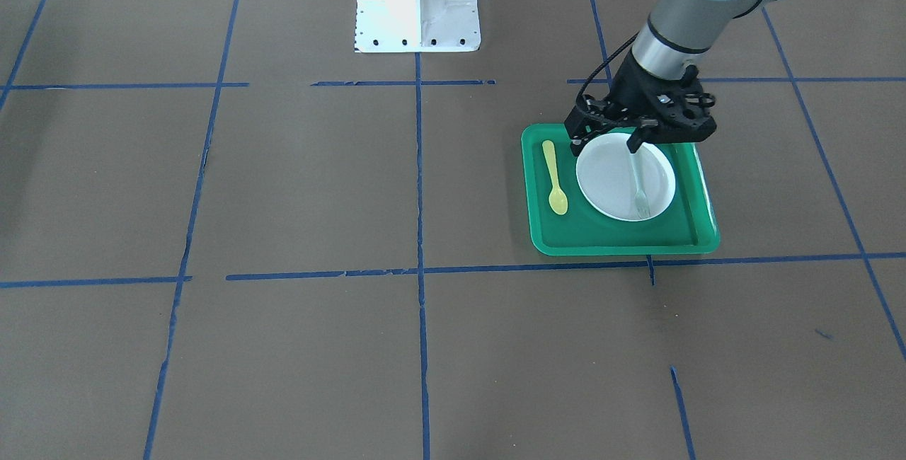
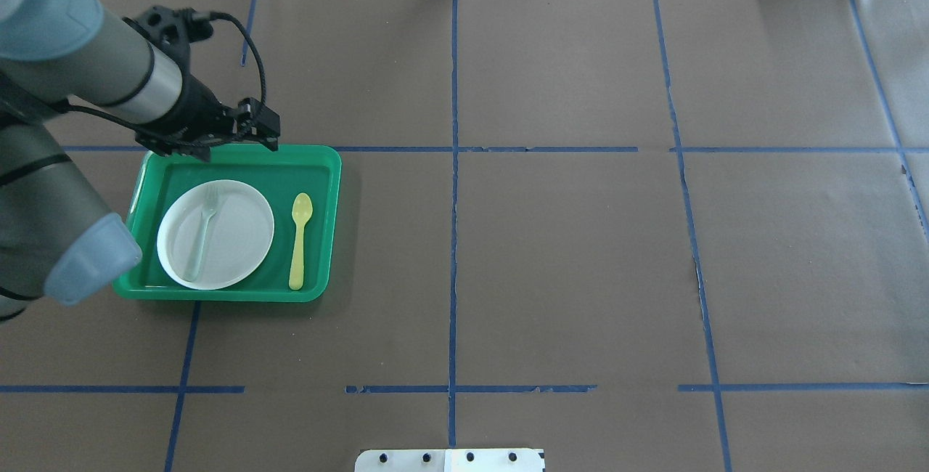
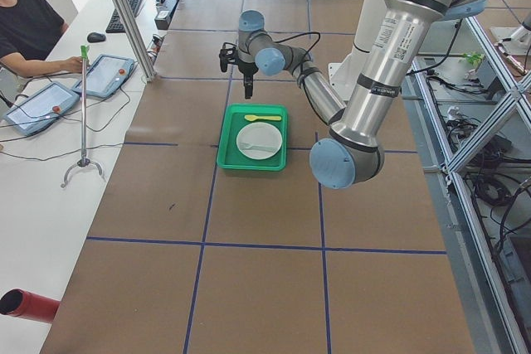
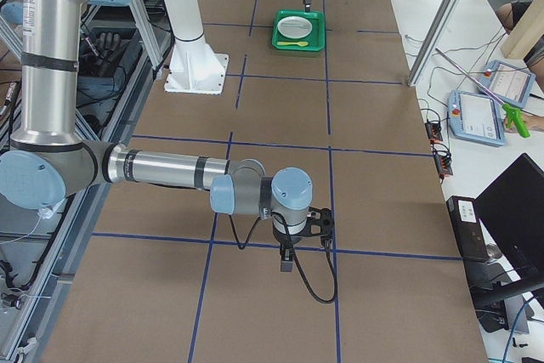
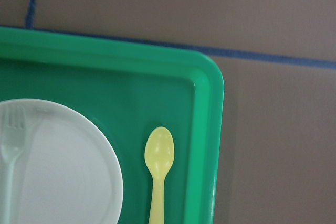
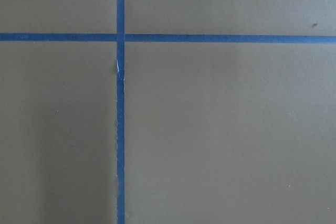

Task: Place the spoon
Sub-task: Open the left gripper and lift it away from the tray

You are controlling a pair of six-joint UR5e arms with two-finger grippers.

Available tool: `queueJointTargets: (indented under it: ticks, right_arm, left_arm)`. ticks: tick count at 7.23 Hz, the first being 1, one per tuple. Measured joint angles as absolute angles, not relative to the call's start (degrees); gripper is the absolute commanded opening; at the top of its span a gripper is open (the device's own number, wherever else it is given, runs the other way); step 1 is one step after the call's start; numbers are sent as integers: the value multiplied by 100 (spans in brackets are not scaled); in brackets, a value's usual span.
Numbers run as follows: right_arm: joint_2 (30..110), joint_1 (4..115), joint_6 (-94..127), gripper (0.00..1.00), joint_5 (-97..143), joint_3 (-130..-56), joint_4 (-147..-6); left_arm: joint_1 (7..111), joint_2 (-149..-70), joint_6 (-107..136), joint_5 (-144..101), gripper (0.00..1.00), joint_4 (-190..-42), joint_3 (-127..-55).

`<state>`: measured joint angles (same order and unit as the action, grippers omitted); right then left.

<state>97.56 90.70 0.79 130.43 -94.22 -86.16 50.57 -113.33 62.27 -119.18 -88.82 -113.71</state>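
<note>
Left end effector (image 1: 633,141) hangs above the green tray (image 2: 336,189); its fingers are spread wide open. Beneath, the yellow spoon (image 2: 298,239) lies flat on the tray floor, between the fork-bearing white plate (image 2: 239,239) and the tray's inboard rim, touching neither. Beyond that rim stretches taped brown tabletop (image 2: 580,254). Right end effector (image 4: 286,263) hangs well apart, its spread unreadable.
</note>
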Motion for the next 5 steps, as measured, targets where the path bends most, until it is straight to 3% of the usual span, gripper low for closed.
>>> queueJointTargets:
  ticks: [3,5]
  right_arm:
    - [9756,9070,79,100,13043,-9422,-8621]
    - [9756,9070,74,100,13043,-9422,-8622]
  left_arm:
    - [6400,-11346,3914,-11918,100,-7895,-11613]
    - [7170,-10801,1882,-11997,100,-7833,-11509]
